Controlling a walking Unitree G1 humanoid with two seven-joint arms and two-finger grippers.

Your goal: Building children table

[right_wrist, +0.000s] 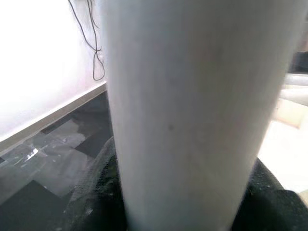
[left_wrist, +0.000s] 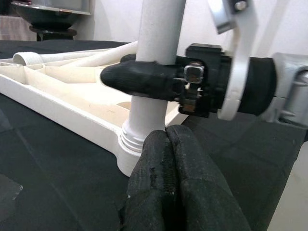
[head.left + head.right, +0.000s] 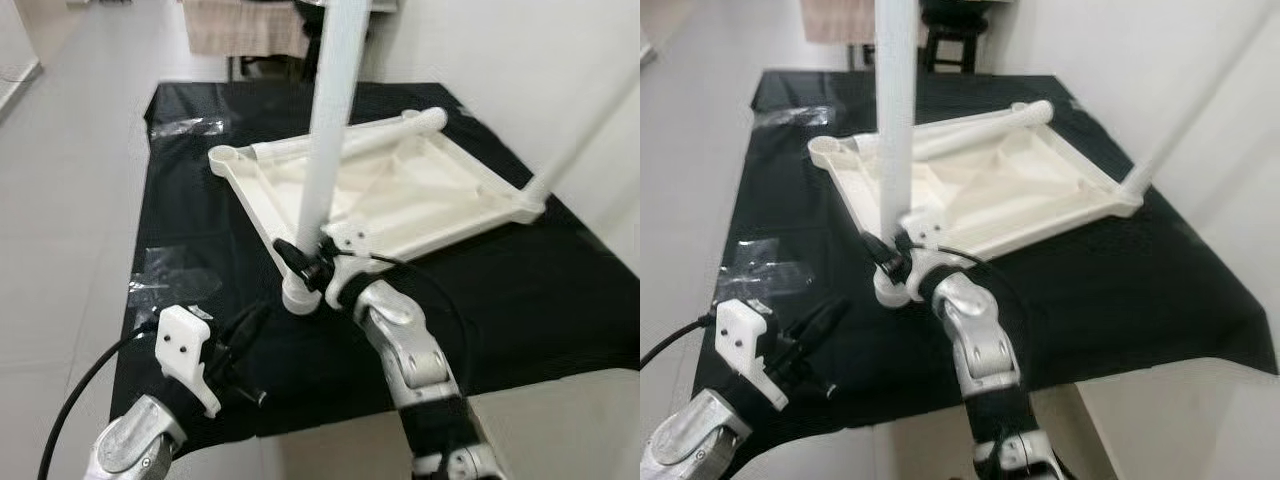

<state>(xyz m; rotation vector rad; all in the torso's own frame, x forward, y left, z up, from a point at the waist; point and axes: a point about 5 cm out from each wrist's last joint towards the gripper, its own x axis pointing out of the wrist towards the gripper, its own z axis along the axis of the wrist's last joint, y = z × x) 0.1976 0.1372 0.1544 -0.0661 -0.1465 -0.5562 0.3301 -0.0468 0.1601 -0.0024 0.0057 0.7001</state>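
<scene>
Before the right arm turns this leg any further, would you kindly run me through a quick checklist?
1. Right gripper shut on the upright leg: ok.
2. Leg seated in the corner socket: ok; thread depth cannot tell.
3. Leg vertical: ok, roughly.
4. Left gripper clear of the leg: ok, shut, hovering nearby.
5. Tabletop lying upside down on the black cloth: ok.
6. Loose leg resting across the tabletop, apart: ok.

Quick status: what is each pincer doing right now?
Left pincer: shut, holding nothing, close to the leg's socket.
Right pincer: shut on the upright white plastic table leg.
</scene>
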